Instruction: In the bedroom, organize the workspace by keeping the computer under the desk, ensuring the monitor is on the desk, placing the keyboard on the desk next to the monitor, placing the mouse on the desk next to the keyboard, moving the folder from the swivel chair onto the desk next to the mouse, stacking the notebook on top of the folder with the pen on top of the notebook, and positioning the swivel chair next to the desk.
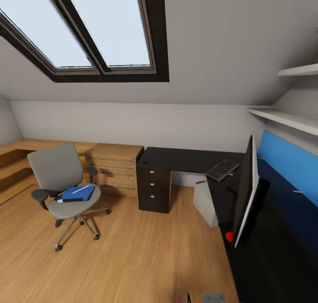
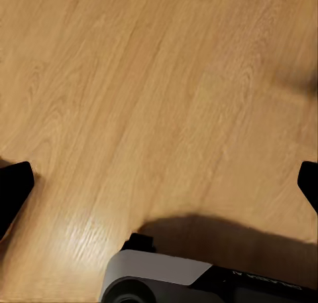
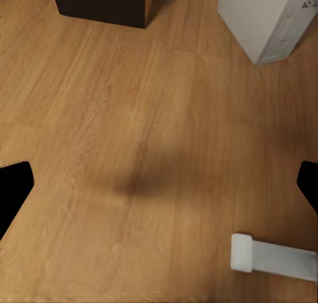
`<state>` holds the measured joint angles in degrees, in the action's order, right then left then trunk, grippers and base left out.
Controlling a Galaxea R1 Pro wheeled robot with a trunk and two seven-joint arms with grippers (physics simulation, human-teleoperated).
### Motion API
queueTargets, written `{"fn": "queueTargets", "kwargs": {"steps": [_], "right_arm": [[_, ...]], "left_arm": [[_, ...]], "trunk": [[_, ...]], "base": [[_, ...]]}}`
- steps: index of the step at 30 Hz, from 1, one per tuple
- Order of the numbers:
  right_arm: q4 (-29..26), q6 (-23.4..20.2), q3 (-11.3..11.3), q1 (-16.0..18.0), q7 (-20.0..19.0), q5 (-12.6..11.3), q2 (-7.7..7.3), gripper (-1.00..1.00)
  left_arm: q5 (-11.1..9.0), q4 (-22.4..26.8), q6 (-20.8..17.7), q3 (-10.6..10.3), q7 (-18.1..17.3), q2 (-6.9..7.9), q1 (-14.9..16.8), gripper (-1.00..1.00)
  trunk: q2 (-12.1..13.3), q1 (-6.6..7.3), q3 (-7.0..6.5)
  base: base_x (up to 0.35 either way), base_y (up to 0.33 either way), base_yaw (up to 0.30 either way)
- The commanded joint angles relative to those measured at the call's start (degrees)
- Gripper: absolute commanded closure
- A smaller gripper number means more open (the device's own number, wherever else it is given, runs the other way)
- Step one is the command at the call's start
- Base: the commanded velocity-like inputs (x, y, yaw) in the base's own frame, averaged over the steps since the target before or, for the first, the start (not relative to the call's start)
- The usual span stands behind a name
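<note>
1. Head view: attic bedroom, sloping pale walls, dark-framed skylight [image 1: 88,29], wood plank floor [image 1: 145,259].
2. Swivel chair [image 1: 62,179] stands on the floor at the left, well apart from the worktop [image 1: 185,158].
3. Blue folder [image 1: 78,191] lies on the chair seat; a black notebook [image 1: 70,200] shows at its near edge, a white pen [image 1: 79,189] lies across the top.
4. Keyboard [image 1: 222,169] rests on the worktop, tilted, just beside the monitor [image 1: 246,188], which is seen edge-on with a red dot at its lower corner.
5. Grey computer [image 1: 205,203] sits on the floor under the worktop, beside the black drawers [image 1: 153,189].
6. Wooden drawer chest [image 1: 114,168] stands between chair and drawers.
7. Left wrist view: left tool [image 2: 159,183] spread wide over bare floor, holding nothing.
8. Right wrist view: right tool [image 3: 159,183] spread wide, holding nothing; computer corner [image 3: 265,18] bears small marks, unreadable.
</note>
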<state>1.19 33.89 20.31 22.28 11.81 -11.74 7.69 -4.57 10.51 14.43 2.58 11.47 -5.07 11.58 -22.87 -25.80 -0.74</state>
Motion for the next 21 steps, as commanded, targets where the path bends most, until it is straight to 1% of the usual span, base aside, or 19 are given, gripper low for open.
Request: {"fn": "queueTargets", "kwargs": {"steps": [1,21], "right_arm": [[0.1,0.2,0.5,0.0,0.1,-0.4,0.05,-1.0],[0.1,0.3,0.5,0.0,0.1,-0.4,0.06,-1.0]], "left_arm": [[-0.4,-0.1,0.3,0.2,-0.1,-0.03,0.0,-1.0],[-0.4,-0.1,0.3,0.2,-0.1,-0.02,0.0,-1.0]], "trunk": [[0.0,0.01,0.03],[0.0,0.01,0.03]], "base": [[-0.334,-0.023,0.0],[-0.34,-0.002,0.0]]}}
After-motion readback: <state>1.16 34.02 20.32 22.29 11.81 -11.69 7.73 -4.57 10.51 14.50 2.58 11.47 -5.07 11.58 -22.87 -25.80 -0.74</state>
